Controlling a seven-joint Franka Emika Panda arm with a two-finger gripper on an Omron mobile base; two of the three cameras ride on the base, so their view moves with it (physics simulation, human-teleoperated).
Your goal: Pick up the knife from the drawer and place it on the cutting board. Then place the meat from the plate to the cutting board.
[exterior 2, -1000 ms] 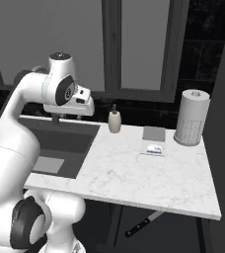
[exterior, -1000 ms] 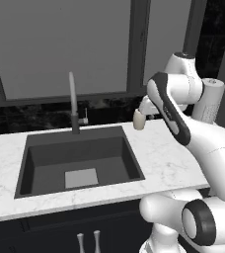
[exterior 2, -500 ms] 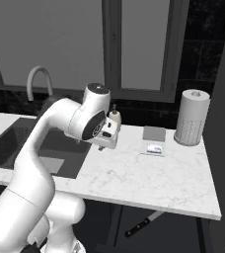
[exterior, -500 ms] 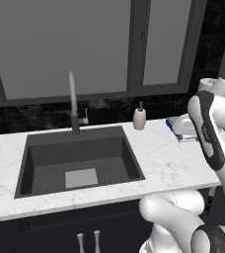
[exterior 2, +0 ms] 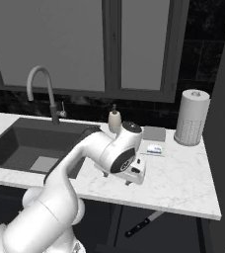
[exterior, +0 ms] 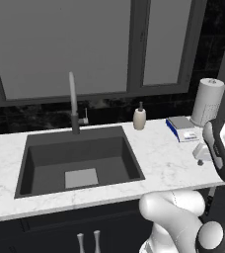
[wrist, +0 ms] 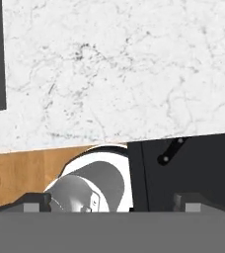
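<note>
The arm had swung right over the counter (exterior 2: 183, 178), gripper (wrist: 112, 200) spread wide and empty; reaching for the knife (exterior 2: 143, 225), it risked clipping the counter's edge.

My white arm (exterior 2: 92, 153) bent low over the marble counter (exterior 2: 183, 180), between the dark sink (exterior 2: 30, 148) and a paper towel roll (exterior 2: 191, 117). A knife (exterior 2: 143, 225) lay below the counter's front edge.
</note>
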